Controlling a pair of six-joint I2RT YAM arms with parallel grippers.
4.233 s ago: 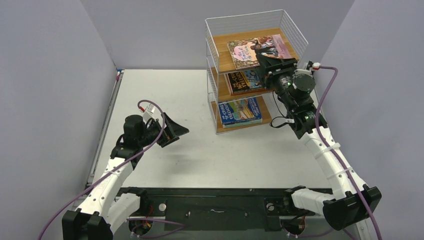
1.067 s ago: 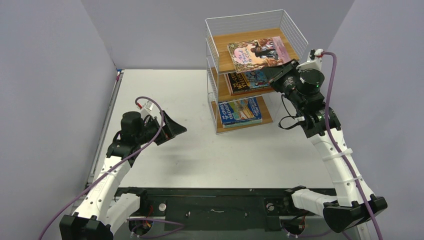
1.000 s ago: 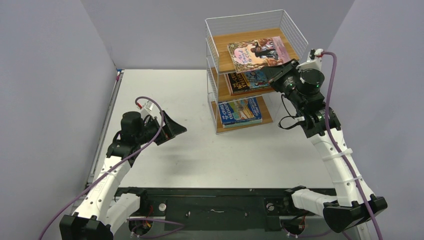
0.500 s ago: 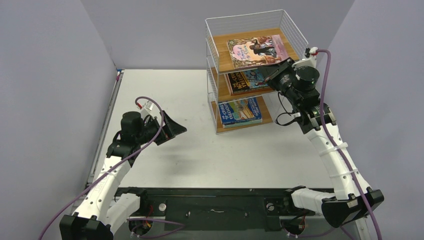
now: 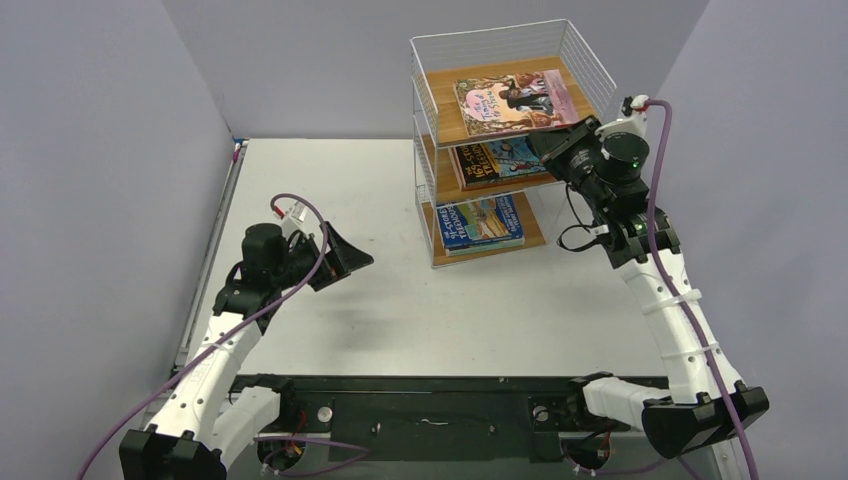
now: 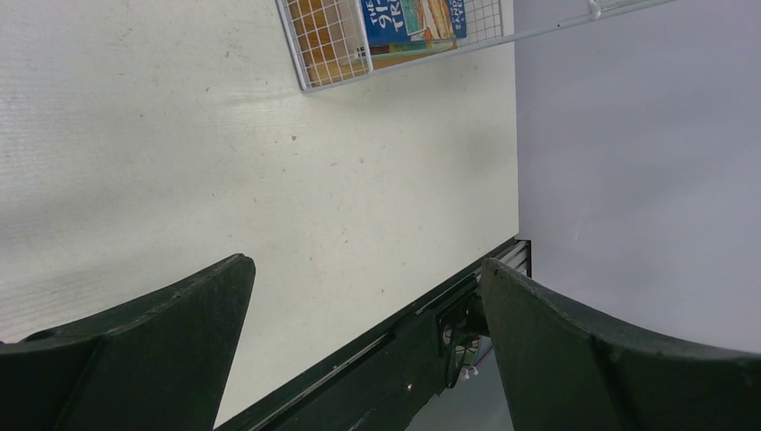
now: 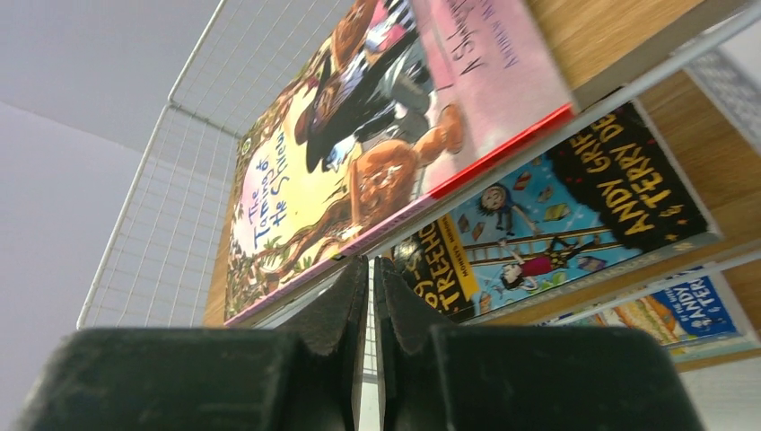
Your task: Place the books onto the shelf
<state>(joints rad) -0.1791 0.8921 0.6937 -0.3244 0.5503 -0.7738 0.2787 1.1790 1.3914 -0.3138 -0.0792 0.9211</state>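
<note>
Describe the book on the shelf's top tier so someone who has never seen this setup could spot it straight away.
At the far right of the table stands a tall white wire shelf. The pink book lies flat on its top wooden board, cover up. Its pink cover sets it apart from the dark book one tier down and the blue book at the bottom.
</note>
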